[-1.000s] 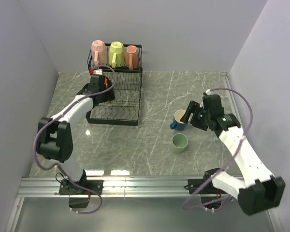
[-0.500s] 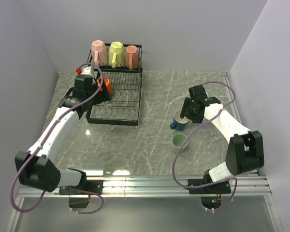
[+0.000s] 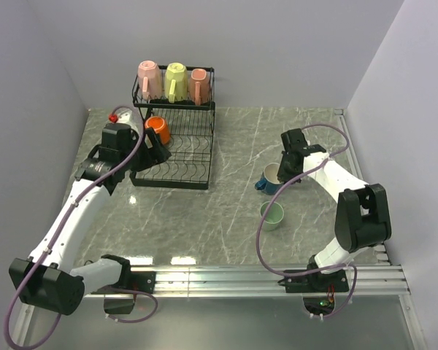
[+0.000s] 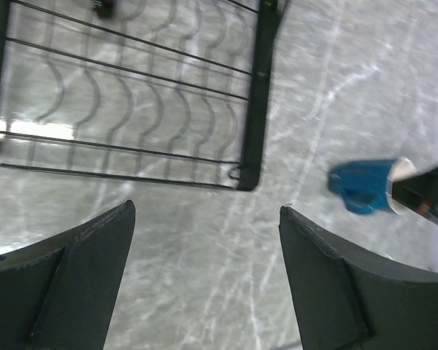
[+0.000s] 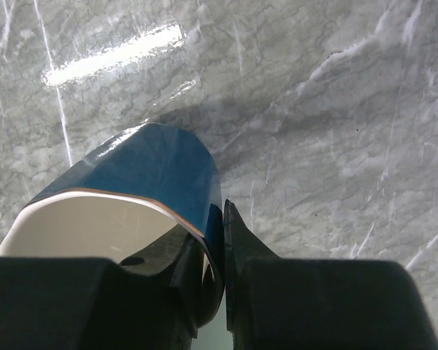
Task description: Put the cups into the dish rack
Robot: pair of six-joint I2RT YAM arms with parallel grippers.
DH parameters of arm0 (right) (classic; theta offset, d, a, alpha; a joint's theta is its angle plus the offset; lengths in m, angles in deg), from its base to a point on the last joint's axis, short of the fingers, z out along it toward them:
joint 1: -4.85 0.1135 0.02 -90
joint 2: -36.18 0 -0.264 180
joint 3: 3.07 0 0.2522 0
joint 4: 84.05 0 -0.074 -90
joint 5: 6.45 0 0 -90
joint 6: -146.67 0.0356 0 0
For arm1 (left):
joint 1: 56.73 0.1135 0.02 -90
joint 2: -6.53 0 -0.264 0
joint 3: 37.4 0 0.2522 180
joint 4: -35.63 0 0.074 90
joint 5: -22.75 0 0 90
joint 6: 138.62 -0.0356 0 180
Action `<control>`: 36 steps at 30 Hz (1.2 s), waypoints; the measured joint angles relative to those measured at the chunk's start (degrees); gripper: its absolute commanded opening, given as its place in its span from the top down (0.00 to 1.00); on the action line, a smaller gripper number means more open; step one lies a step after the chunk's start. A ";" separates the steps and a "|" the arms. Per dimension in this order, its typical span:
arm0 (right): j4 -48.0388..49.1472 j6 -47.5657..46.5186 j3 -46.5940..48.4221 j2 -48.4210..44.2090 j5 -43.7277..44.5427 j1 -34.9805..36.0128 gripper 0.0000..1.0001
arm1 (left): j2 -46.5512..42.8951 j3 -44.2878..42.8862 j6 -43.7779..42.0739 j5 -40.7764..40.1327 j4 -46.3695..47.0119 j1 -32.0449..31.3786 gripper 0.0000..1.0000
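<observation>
Marble table (image 3: 226, 211), three cups (image 3: 176, 79) in rack basket (image 3: 212, 87), right fingers (image 5: 239, 238) pinching blue cup (image 5: 160, 168)

Plain pale lavender walls (image 3: 277, 51) are enclosing a grey veined marble-look tabletop (image 3: 226, 219) at 9, 12 and 3 o'clock, while overhead light is glinting off the stone at 6 o'clock, beside a silver aluminium rail (image 3: 226, 281).
</observation>
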 measured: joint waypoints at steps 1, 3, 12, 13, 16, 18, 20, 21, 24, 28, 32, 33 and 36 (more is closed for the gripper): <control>-0.20 0.00 0.15 0.04 0.00 0.00 1.00 | -0.20 0.04 0.28 0.92 -0.02 0.00 0.15; -1.09 0.00 0.87 0.22 0.00 0.00 1.00 | -0.24 0.00 0.85 3.41 0.42 0.02 0.17; -5.49 0.96 17.09 -1.73 -6.36 -0.07 1.00 | 5.95 -1.44 7.13 22.80 9.18 0.00 0.20; -3.30 1.51 17.44 -3.37 -8.57 -0.07 1.00 | 6.86 -1.40 9.27 25.99 12.07 0.00 0.22; 1.88 4.48 16.92 -8.72 -16.13 -0.04 1.00 | 9.51 0.63 19.69 36.54 28.17 -0.11 0.20; 5.33 6.60 16.13 -11.45 -21.46 -0.04 1.00 | 11.08 2.97 27.98 41.70 40.39 -0.46 0.19; 10.05 8.96 14.73 -13.05 -26.67 -0.04 1.00 | 13.18 4.07 35.32 45.83 50.73 -1.42 0.18; 12.31 10.03 14.03 -13.31 -29.09 0.02 1.00 | 14.05 4.02 37.44 47.06 53.79 -1.97 0.17; 17.90 12.74 11.61 -13.20 -34.56 0.37 1.00 | 16.00 3.54 41.22 49.90 59.10 -4.02 0.16; 21.62 14.91 9.90 -12.63 -39.17 0.85 1.00 | 17.46 3.23 45.42 51.39 64.59 -6.36 0.16; 25.49 16.00 9.90 -12.31 -41.00 1.73 1.00 | 18.88 3.23 49.83 51.91 70.64 -7.91 0.16; 26.45 16.15 9.86 -12.31 -41.24 2.14 1.00 | 19.32 3.23 50.45 51.95 71.69 -8.17 0.16; 29.51 16.63 9.11 -12.35 -41.44 3.63 1.00 | 20.81 3.23 52.33 52.30 73.94 -8.85 0.17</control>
